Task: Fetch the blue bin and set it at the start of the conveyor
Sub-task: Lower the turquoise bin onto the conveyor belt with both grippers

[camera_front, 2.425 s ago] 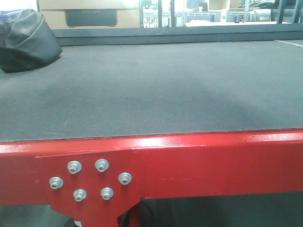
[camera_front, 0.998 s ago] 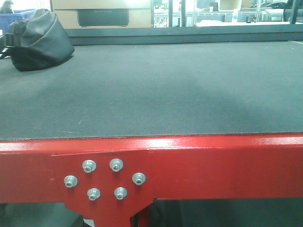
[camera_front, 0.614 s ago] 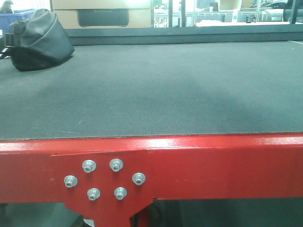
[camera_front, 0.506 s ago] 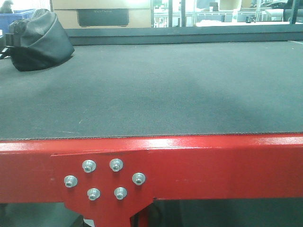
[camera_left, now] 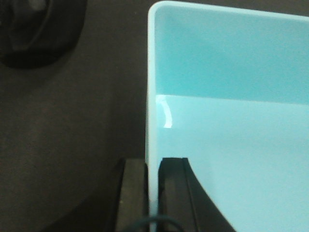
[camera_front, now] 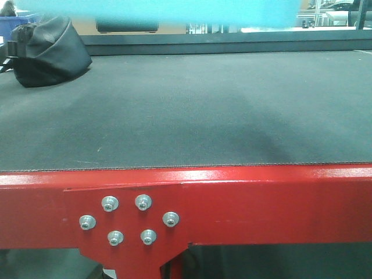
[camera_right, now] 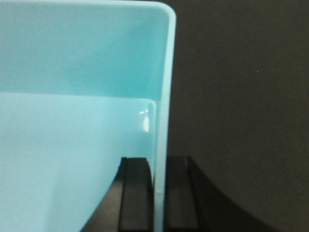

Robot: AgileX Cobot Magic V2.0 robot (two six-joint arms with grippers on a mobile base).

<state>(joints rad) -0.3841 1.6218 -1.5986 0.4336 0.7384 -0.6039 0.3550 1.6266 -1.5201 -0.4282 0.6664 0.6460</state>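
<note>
Since half a second earlier, a pale aqua rectangular plastic bin [camera_front: 163, 10] had entered the top of the front view as a blurred band, where before only the background showed. The glossy red metal frame [camera_front: 261, 203] and its six silver bolts [camera_front: 128, 220] sat just where they had been, so the base appeared not to have shifted.

Seen from the front, the bin hung above the dark grey textured conveyor belt [camera_front: 192, 110], not touching it. Its long axis ran left to right across the belt, parallel to the red frame. Both wrist views looked down past the tub's walls onto dark belt, so the landing place lay directly beneath the load. By my reading, the coming move was a plain lowering, with little sideways travel needed.

Each arm held one end. The left gripper [camera_left: 153, 166] was clenched on the bin's [camera_left: 231, 145] left wall, one black finger outside and one inside, with the thin rim pinched between them. The right gripper [camera_right: 159, 164] gripped the bin's [camera_right: 72, 145] right wall in the same way. Neither arm was nearer than the other, and they shared the tub evenly.

A black soft bag [camera_front: 49, 51] lay on the belt at far left. In the left wrist view the bag [camera_left: 34, 34] sat beyond the tub's corner and apart from it. I judged it the only thing the left end might meet on the way down.
</note>
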